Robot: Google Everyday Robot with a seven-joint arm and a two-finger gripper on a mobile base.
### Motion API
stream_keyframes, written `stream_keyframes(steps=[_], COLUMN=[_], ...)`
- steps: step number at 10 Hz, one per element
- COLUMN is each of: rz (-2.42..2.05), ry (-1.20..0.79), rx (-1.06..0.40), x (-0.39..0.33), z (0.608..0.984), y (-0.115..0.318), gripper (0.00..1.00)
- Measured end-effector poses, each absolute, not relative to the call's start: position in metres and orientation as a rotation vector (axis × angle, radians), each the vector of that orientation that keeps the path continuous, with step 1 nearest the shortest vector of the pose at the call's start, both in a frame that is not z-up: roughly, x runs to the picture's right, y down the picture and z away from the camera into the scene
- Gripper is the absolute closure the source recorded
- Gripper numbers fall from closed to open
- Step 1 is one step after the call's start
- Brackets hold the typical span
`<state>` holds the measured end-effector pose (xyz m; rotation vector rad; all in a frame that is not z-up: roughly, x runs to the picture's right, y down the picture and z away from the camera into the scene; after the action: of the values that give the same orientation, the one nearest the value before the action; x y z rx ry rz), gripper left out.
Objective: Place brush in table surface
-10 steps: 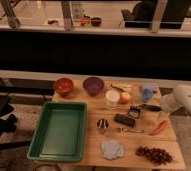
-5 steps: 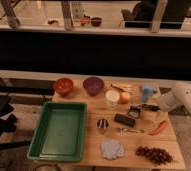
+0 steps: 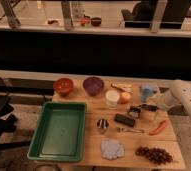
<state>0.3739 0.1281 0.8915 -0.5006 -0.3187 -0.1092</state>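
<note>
At the right side of the counter [image 3: 93, 142], the gripper [image 3: 153, 106] sits low at the handle end of the brush [image 3: 137, 111], whose head lies just beside the black block [image 3: 124, 120]. The brush looks to be resting on the wood, or very nearly. Whether the gripper is clamped on the brush or free of it, I cannot tell.

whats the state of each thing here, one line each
brush: lying level at the table surface, beside black block
gripper: low, at brush's handle end
purple bowl: upright
orange bowl: upright
green tray: flat, left side of table
cloth: crumpled
</note>
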Motion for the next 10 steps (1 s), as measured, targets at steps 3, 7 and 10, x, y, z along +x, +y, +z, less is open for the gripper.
stream_keyframes(steps=[3,7,10], rz=[-0.125,-0.146,-0.161], ry=[-0.347,-0.372,-0.377], rx=[-0.543,-0.621,-0.660], x=[0.368,0.360,0.356], z=[0.899,0.910,0.915], y=[0.131,0.137,0.140], gripper=[0.20,0.20,0.20])
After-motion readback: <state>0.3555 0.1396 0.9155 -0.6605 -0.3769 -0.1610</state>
